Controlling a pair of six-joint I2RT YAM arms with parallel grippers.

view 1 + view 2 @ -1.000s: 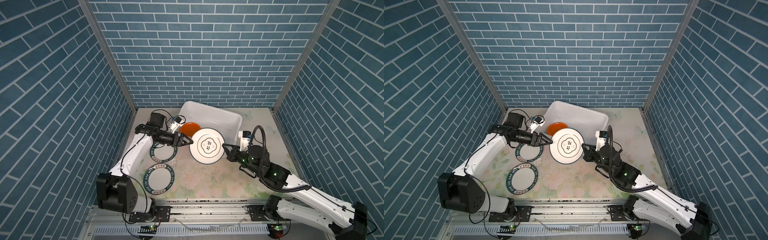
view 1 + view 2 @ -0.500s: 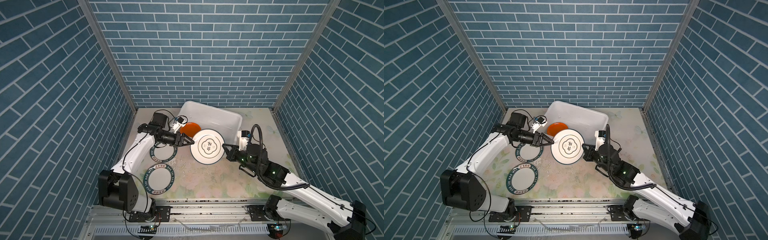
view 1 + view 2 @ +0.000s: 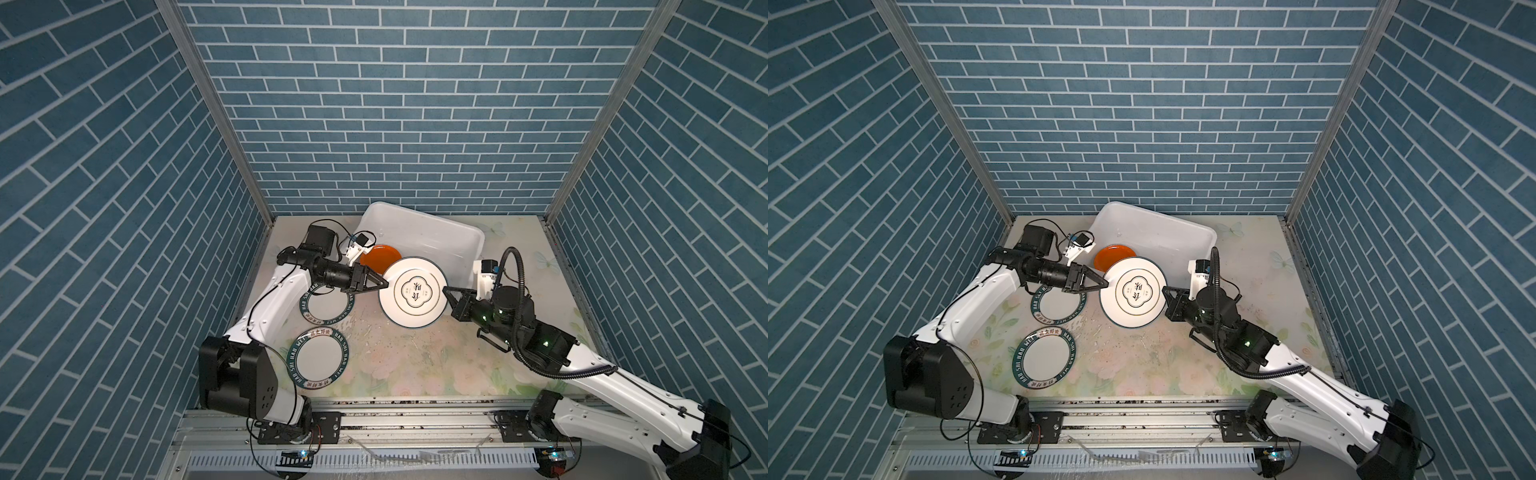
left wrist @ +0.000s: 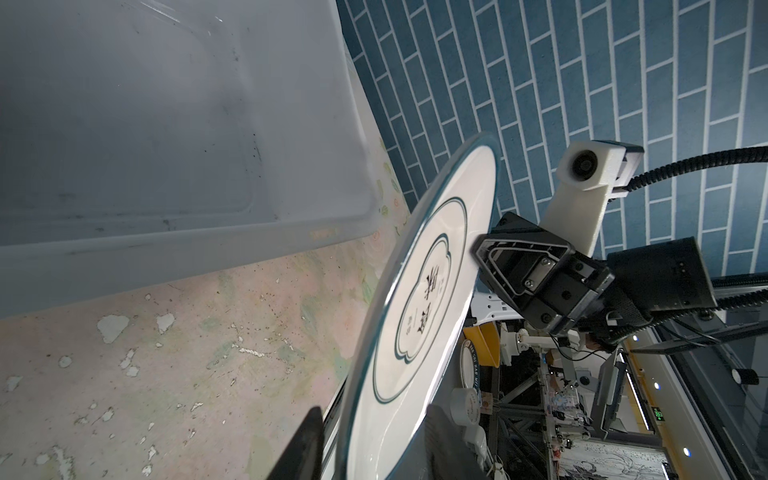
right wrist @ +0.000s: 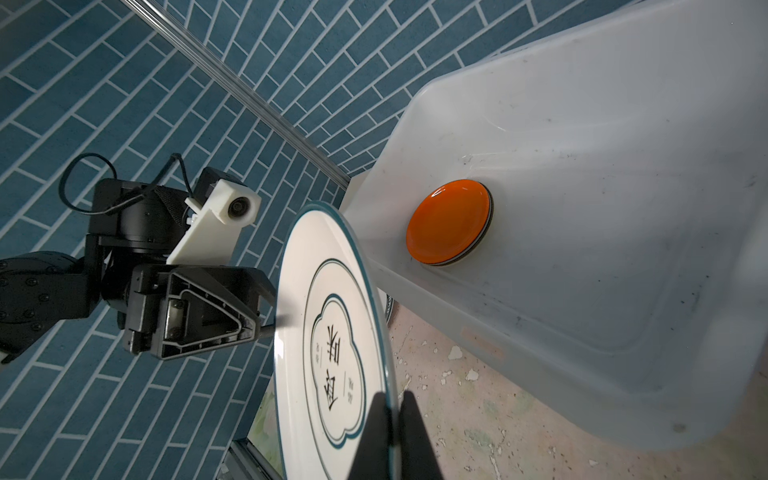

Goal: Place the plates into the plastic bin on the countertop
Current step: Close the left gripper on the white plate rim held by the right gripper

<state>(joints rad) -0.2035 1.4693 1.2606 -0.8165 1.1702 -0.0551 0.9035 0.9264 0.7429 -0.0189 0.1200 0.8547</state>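
Presently found the white plate (image 3: pixel 415 293) raised clear of the tabletop (image 3: pixel 415 361), tipped nearly on edge, just in front of the near wall of the bin (image 3: pixel 419 239) and not yet inside. Found the right fingers (image 5: pixel 415 449) together on its rim, one on the printed face and one on the back, clamped with no gap showing. Found the left fingers (image 4: pixel 303 453) apart and straddling the opposite rim, one to each side of the plate, with a visible gap between one finger and the plate's back; judged not yet gripping. Judged the step in hand to be a handover, or a two-sided steadying, ahead of the move into the bin. Recommend seating the rim deep between the left fingers before closing, and squeezing squarely across the thickness to avoid levering the plate against the right grip. Recommend no release on the right before a firm hold on the left. Recommend clearing the rolled edge of the bin with margin, then lowering flat rather than dropping on edge: glazed ware, slippery and apt to chip. Noted an orange plate (image 3: pixel 380 257) already on the bin floor, on the left arm's side, apparently atop others; aim for that stack or the bare floor beside it. Noted a green-rimmed plate (image 3: pixel 328 307) flat on the tabletop beneath the left arm and a second green-rimmed plate (image 3: pixel 318 359) nearer the front.
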